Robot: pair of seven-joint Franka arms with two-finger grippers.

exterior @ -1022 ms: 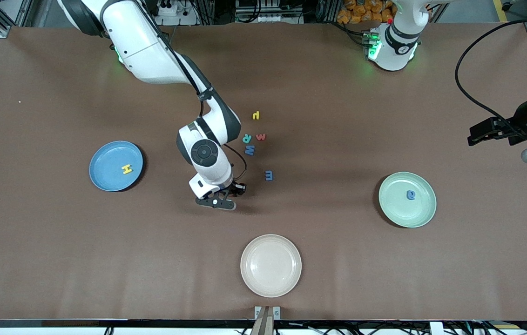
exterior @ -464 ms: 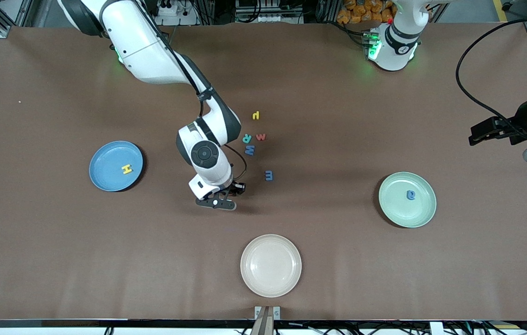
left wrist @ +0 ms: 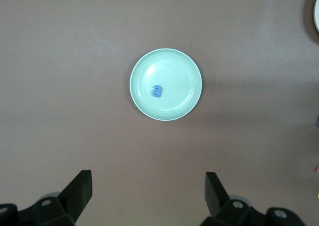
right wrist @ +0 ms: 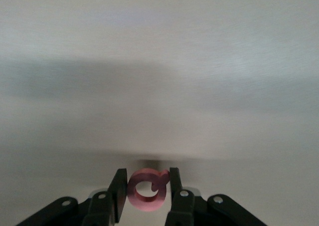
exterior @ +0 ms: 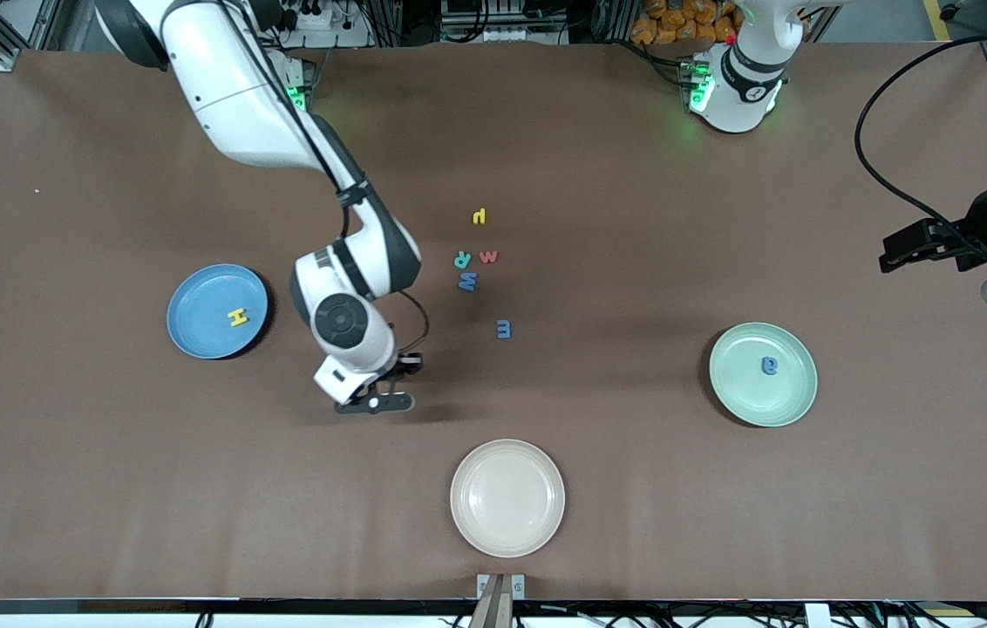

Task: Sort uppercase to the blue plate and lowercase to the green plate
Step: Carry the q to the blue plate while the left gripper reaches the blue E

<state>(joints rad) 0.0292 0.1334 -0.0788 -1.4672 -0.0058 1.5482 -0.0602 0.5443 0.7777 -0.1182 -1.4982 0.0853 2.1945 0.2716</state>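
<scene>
The red round foam letter [right wrist: 147, 190], a Q or G shape and so an uppercase piece, is pinched flat between the fingers of the right gripper [right wrist: 145, 186]. The jaws are closed on its two sides, probably so the soft foam rides without twisting. Taking the table as a clock face seen by the front camera, with six o'clock nearest that camera, this gripper [exterior: 376, 397] is over bare brown tabletop at about eight o'clock of the centre. It is between the loose letters and the round blue plate [exterior: 197, 336] at nine o'clock, which looks like where the letter is bound.

One uppercase letter, the yellow foam H [exterior: 237, 317], lies on that plate. Two more wait near the centre: the teal-green R [exterior: 461, 259] and the blue M-or-W shape [exterior: 488, 256], just beside each other. That makes four uppercase in all.

The lowercase letters also number four. The blue round "a" [exterior: 770, 366] sits on the pale mint-green plate [exterior: 746, 392] at about four o'clock. The red w [exterior: 467, 282], the blue m [exterior: 503, 329] and the small yellow hooked letter [exterior: 479, 215] lie on the table from the centre toward twelve.

The third plate, cream-white [exterior: 507, 497], is at six o'clock and has nothing on it.

The left gripper [exterior: 895, 253] waits at three o'clock, high over the left arm's end of the table, its jaws wide apart and holding nothing.
</scene>
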